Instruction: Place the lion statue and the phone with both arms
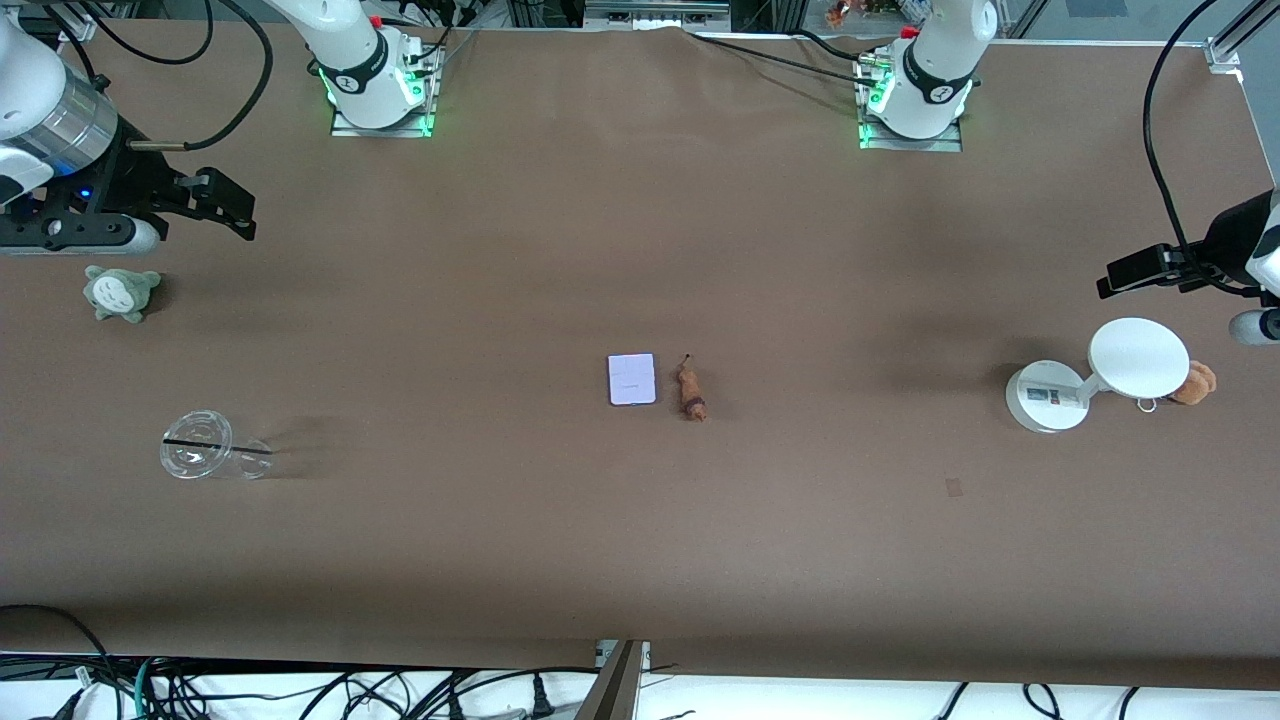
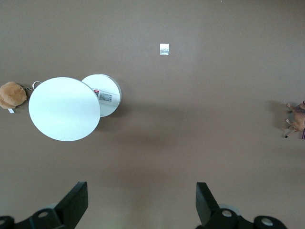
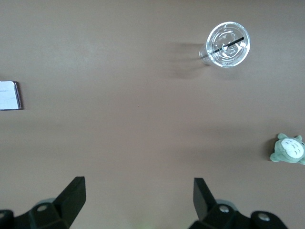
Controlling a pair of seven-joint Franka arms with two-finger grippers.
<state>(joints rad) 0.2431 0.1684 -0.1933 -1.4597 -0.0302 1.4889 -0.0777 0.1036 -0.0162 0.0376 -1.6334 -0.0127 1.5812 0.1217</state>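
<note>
One phone [image 1: 632, 379], one lion statue [image 1: 690, 390], two plush toys [image 1: 121, 292], one cup [image 1: 205, 446], one stand [image 1: 1047, 397].

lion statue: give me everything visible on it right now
The lion statue is a tiny elongated reddish-brown animal figurine with thin legs and a thin tail; its end nearer the front camera looks darker. The material cannot be told. It rests on the brown table near the middle, close beside the phone on the side toward the left arm's end, with a narrow gap between them. Nothing touches it but the table. The left wrist view catches only part of it at the frame edge.
</note>
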